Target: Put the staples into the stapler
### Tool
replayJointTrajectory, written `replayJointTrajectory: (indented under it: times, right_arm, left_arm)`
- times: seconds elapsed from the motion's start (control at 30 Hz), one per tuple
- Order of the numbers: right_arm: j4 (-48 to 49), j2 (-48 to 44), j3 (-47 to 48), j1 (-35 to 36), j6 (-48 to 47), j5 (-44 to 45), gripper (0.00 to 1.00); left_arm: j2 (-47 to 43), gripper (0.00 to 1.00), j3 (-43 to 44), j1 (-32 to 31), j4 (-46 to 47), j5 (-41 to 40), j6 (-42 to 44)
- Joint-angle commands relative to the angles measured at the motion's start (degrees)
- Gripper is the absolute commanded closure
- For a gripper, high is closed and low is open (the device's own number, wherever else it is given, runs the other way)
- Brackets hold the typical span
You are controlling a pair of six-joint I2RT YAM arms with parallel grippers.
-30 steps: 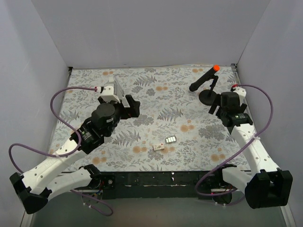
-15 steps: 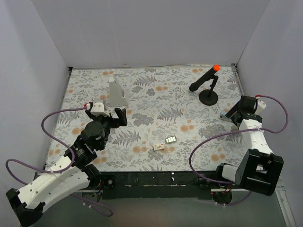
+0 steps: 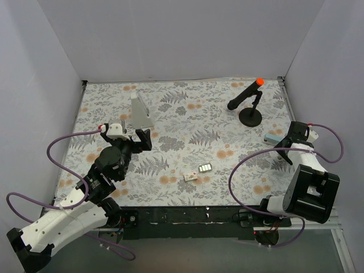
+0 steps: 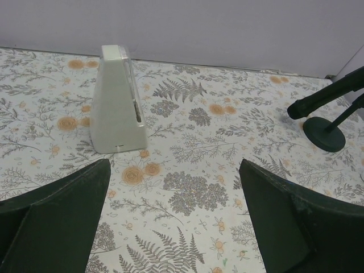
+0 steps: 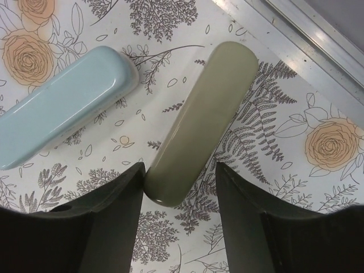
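Observation:
The staples lie mid-table in the top view: a tiny whitish packet (image 3: 190, 176) and a small tray with silvery-green strips (image 3: 205, 168). Two stapler-like bars lie at the right edge: a light blue one (image 5: 62, 105), also seen from above (image 3: 272, 138), and an olive-grey one (image 5: 199, 122). My right gripper (image 5: 181, 187) is open, low over the olive bar; the bar's near end lies between the fingers and touches the left finger (image 5: 114, 222). In the top view the right gripper (image 3: 282, 145) covers the olive bar. My left gripper (image 3: 139, 138) is open and empty, in front of the wedge.
A tall grey-white wedge (image 4: 116, 99) stands at the back left, also in the top view (image 3: 140, 112). A black stand with an orange tip (image 3: 250, 102) is at the back right, also in the left wrist view (image 4: 327, 114). The table's metal edge (image 5: 296, 34) runs just beyond the bars.
The right arm has swung back from beside the black stand to the right edge, over the bars. The left gripper has drawn back from the wedge toward me.

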Motion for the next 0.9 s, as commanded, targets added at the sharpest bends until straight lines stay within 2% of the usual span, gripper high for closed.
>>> replayJointTrajectory:
  times: [0.0,0.17,0.2,0.3,0.33,0.4,0.5,0.67,0.87]
  right_arm:
    - [3.3,0.7,-0.5,-1.1,-0.4,0.2,0.45]
    - [2.3,-1.1,-1.2,-1.2,-1.1,-3.3,0.64]
    - [1.9,-1.9,-1.4,-1.2,-1.3,-3.9,0.72]
    - [2.1,-7.1,-3.7,-1.1,-1.8,-8.1,0.86]
    - [2.1,-10.0,-4.8,-0.9,-2.1,-9.1,0.94]
    - [2.0,-12.7,-5.9,-0.3,-2.1,-12.0,0.99]
    - [-0.1,-17.2,-6.3,2.8,-2.5,-13.4,0.99]
    - [-3.6,-21.2,-2.1,13.2,-6.1,-12.9,0.99]
    - [-2.4,-17.9,4.9,28.2,-17.9,-23.6,0.99]
  left_arm:
    - [-0.7,0.02,-0.3,0.1,0.4,-0.3,0.9]
    - [-0.6,0.02,-0.3,0.1,0.4,0.0,1.2]
    - [-0.6,0.02,-0.3,0.1,0.4,0.3,1.3]
    - [-0.5,0.02,-0.5,0.1,0.8,1.4,1.7]
    - [-0.5,0.02,-0.5,0.2,0.8,1.6,1.8]
    - [-0.3,0.02,-0.8,0.2,1.2,2.6,2.1]
    - [0.0,0.02,-1.3,0.2,2.0,5.1,3.0]
    - [0.1,0.02,-2.1,0.2,3.1,10.7,5.2]
    - [0.1,0.02,-3.2,0.3,4.8,21.4,8.6]
